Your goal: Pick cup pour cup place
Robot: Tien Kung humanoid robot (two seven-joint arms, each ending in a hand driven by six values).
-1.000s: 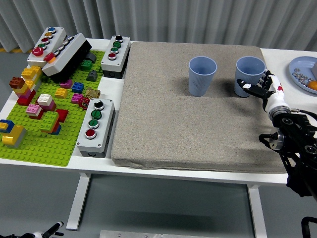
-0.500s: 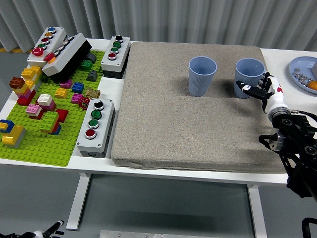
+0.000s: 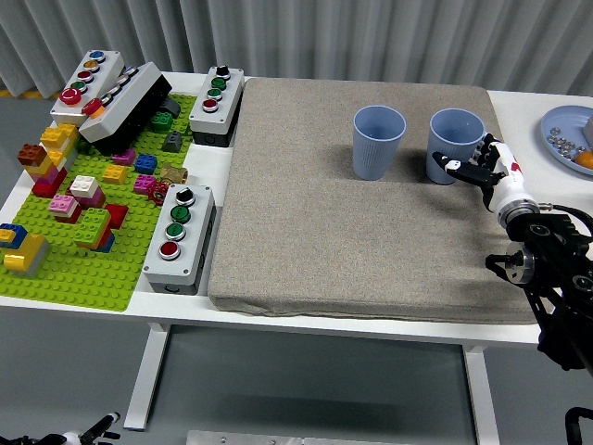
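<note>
Gripping the right-hand blue cup [image 3: 454,144] with the right hand [image 3: 485,170], fingers [image 3: 460,167] wrapping its side, standing upright on the grey mat [image 3: 357,241] of the bench [image 3: 519,102] just beside the other blue cup [image 3: 378,141].

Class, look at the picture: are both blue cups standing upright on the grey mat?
Yes: the left cup and right cup both stand upright, mouths up, on the grey mat.

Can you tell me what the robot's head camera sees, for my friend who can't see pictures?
The robot's right hand curls its fingers around a blue cup on a grey mat, beside a second blue cup. Toy bricks on a green baseplate and button boxes fill the table's left side.
</note>
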